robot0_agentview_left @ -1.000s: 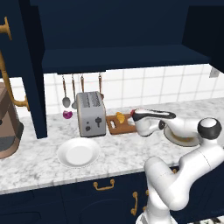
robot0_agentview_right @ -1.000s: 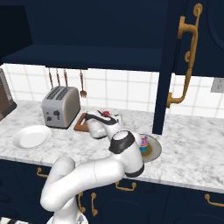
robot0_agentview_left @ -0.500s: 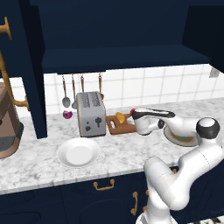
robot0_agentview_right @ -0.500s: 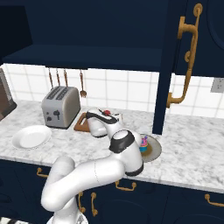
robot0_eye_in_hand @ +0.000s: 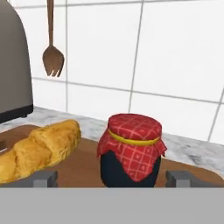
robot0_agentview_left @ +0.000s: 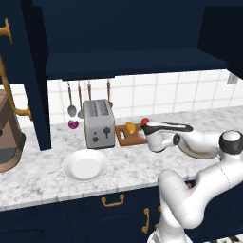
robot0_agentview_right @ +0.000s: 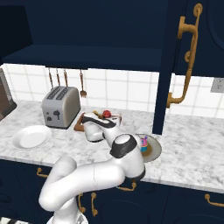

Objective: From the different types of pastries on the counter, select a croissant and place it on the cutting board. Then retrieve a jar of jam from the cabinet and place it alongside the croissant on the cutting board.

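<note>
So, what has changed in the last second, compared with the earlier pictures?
The arm has moved slightly, lowering the gripper. The gripper is now low at the cutting board, its fingertips apart on either side of the jam jar, which stands on the board beside the croissant. The toaster, white plate and cupcake are where they were.

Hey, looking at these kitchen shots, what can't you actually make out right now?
- Claw: hand view's bottom edge cuts off its tips, which sit apart either side of the jam jar; contact unclear.
- Croissant: left end cut off by the hand view's edge.
- Cutting board: near end hidden behind the arm in the left base view.
- Cupcake: partly hidden by the arm's elbow in the right base view.
</note>
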Available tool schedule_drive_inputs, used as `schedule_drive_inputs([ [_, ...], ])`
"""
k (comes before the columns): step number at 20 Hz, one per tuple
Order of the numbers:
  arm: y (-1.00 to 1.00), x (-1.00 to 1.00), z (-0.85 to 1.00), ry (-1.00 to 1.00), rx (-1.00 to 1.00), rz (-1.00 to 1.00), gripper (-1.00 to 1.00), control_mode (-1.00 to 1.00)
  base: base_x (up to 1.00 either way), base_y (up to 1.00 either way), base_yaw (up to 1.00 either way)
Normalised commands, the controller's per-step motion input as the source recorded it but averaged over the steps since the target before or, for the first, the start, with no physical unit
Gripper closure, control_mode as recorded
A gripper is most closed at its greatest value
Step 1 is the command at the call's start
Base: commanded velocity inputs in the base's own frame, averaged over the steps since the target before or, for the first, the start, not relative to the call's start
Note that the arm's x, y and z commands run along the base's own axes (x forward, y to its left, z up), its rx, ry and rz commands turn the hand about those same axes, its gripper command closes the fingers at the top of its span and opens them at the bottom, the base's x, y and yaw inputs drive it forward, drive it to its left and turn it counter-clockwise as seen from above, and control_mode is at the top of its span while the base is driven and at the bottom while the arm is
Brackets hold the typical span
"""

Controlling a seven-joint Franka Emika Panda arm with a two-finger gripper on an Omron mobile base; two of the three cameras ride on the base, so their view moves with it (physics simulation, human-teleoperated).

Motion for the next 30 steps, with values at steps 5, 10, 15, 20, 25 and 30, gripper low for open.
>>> schedule_drive_inputs([
  [5,0.0,-0.87,0.07,-0.02,0.09,-0.07,-1.0,-1.0,0.0,0.0,0.0],
  [10,0.0,-0.65,0.36,-0.07,0.05,-0.04,-1.0,-1.0,0.0,0.0,0.0],
  [15,0.04,-0.38,0.73,0.0,0.01,0.0,-1.0,-1.0,0.0,0.0,0.0],
  [20,0.2,-0.38,0.9,0.04,0.01,0.0,-1.0,-1.0,0.0,0.0,0.0],
  [25,0.24,-0.78,0.51,0.28,0.05,-0.05,-1.0,-1.0,0.0,0.0,0.0],
  [30,0.15,-0.91,0.46,0.33,0.06,-0.11,-1.0,-1.0,0.0,0.0,0.0],
])
